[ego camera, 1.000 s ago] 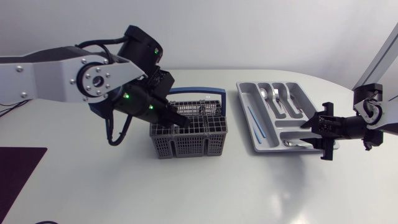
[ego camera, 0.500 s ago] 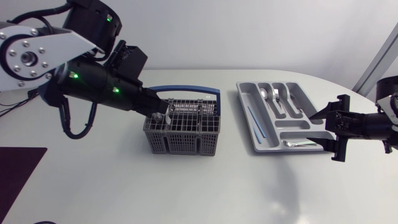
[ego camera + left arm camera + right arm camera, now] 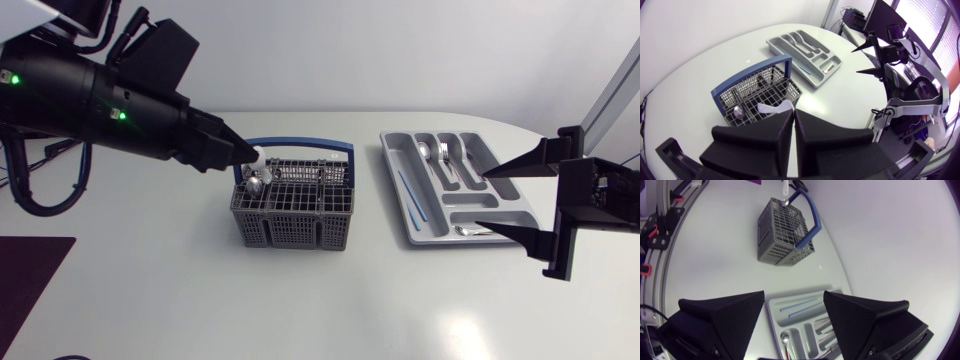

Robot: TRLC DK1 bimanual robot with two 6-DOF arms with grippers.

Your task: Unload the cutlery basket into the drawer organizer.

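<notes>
The grey cutlery basket (image 3: 295, 215) with a blue handle (image 3: 300, 146) stands mid-table. My left gripper (image 3: 250, 158) hangs over its rear left corner, shut on a white plastic utensil (image 3: 258, 156) whose end pokes out past the fingertips (image 3: 772, 107). A metal spoon (image 3: 257, 181) stands in the basket below it. The grey drawer organizer (image 3: 388, 140) lies to the right, holding several metal pieces (image 3: 445, 160) and two blue sticks (image 3: 410, 195). My right gripper (image 3: 489, 201) hovers open and empty above the organizer's right side (image 3: 794, 305).
A dark purple mat (image 3: 30, 290) lies at the front left corner. A utensil with a green part (image 3: 480, 231) rests in the organizer's near compartment. In the left wrist view, the right gripper (image 3: 855, 62) shows beyond the organizer (image 3: 771, 42).
My left arm has risen and drawn back to the left, lifting the white utensil from the basket, which shifted slightly left. The right gripper has opened wider and risen away from the organizer.
</notes>
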